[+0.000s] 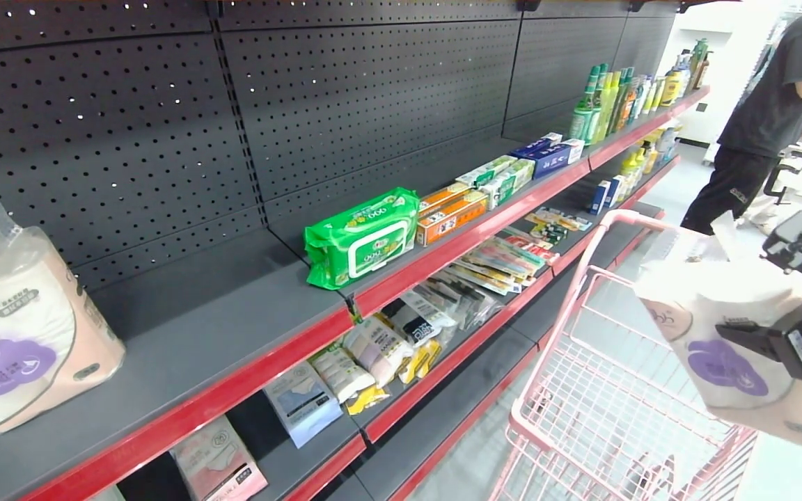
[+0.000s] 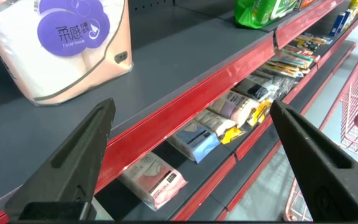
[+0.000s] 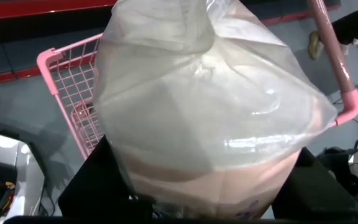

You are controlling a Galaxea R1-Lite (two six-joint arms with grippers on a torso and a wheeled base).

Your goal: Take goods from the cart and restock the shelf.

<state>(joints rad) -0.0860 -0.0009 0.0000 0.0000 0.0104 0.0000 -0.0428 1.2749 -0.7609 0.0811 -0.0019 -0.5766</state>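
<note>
Dark grey store shelf [image 1: 220, 327] with red front edges and a pegboard back runs along the robot's left side, and a pink wire cart [image 1: 523, 428] sits on the floor just to the right of it. Right pincer [image 1: 763, 344] is clamped on a toilet roll pack [image 1: 707, 313], a plastic-wrapped bundle with a purple label. It's held up over the cart's basket, well clear of the shelf. From the right wrist view you mostly get the bunched plastic top of that wrap, with the cart's pink handle behind it. Left pincer [image 2: 191, 162] is wide open with nothing in it, hanging over the front edge of the top board. It's near a second toilet roll pack [image 1: 25, 334], which stands upright at the left end of that board. Further along the same board there's a green wet wipes pack [image 1: 363, 236], then some toothpaste boxes [image 1: 453, 212] lying in a row, and way down the far end a bunch of green and yellow bottles [image 1: 603, 104]. Next board down has a mess of small flat packets [image 1: 373, 348] spread along it, can't really tell what they all are.
</note>
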